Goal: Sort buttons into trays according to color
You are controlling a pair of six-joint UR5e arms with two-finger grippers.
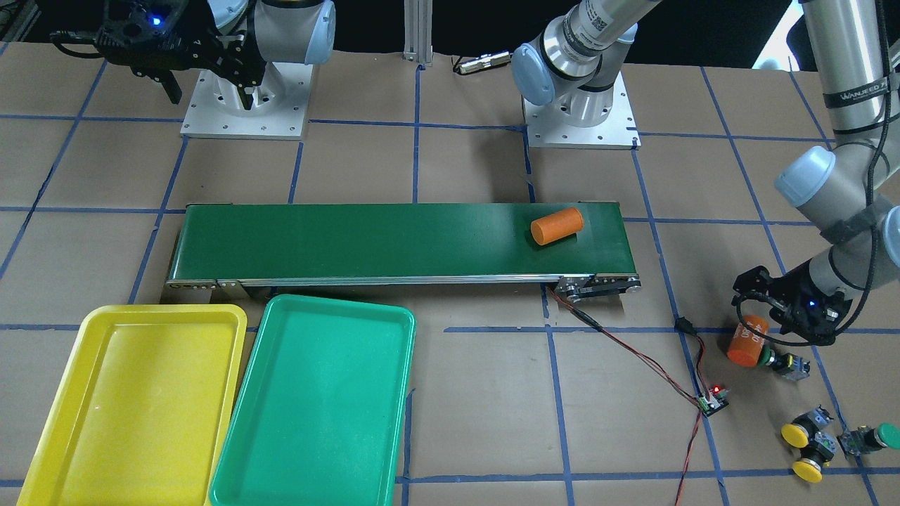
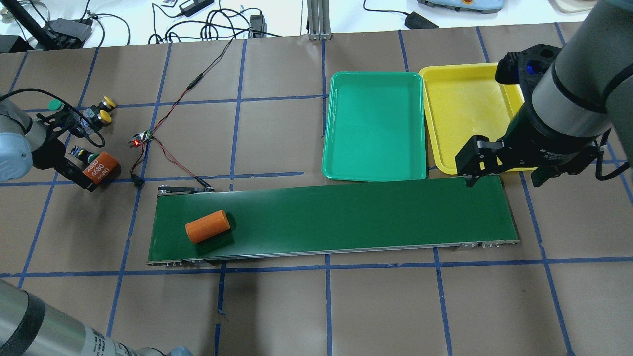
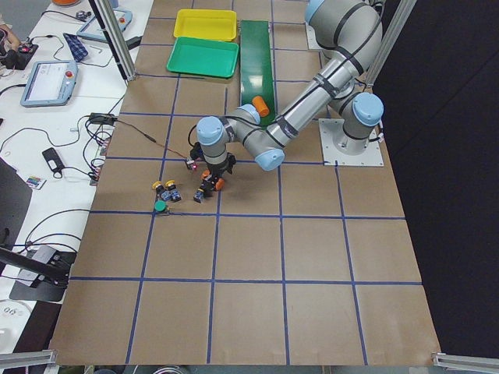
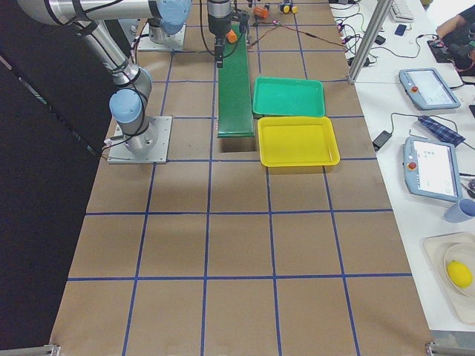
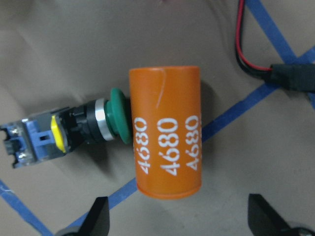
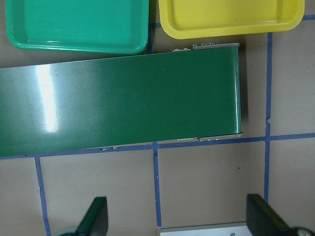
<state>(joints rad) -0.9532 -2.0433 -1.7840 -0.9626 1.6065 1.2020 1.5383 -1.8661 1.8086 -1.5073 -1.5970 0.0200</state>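
Hovering with the left pincer (image 5: 179,223) spread open, can (image 5: 165,142) and green button (image 5: 117,117) touching just under it, likely to reach that can, and holding the right pincer (image 6: 177,221) open and empty, trays (image 6: 74,29) just ahead of it.

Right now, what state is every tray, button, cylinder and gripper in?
yellow tray: empty
green tray: empty
4680 cylinder: lying down, ungripped
adjacent green button: on its side, cap against that cylinder
other three buttons: loose on table
plain orange cylinder: lying on belt
left gripper: open
right gripper: open
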